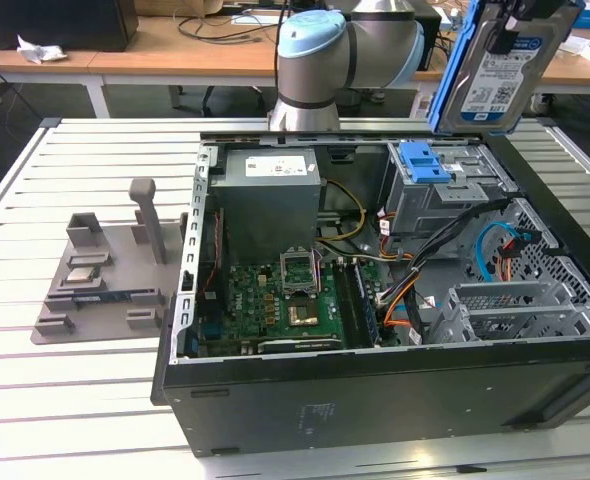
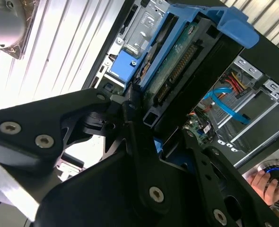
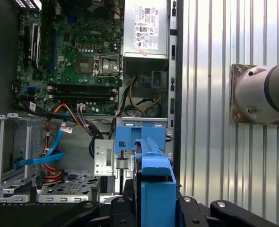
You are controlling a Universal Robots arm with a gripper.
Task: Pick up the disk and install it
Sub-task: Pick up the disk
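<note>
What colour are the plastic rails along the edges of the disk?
Blue. The rails on the disk show best in the exterior view.

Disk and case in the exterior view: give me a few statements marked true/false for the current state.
1. The gripper holds the disk in the air above the computer case. True.
2. The disk sits inside the drive cage. False: it is held up, outside the cage.
3. A blue latch sits on top of the drive cage. True.
4. The case is closed up. False: it is open, and the motherboard shows.
5. The grey fixture lies on the exterior view's right of the case. False: it lies on the exterior view's left.
</note>
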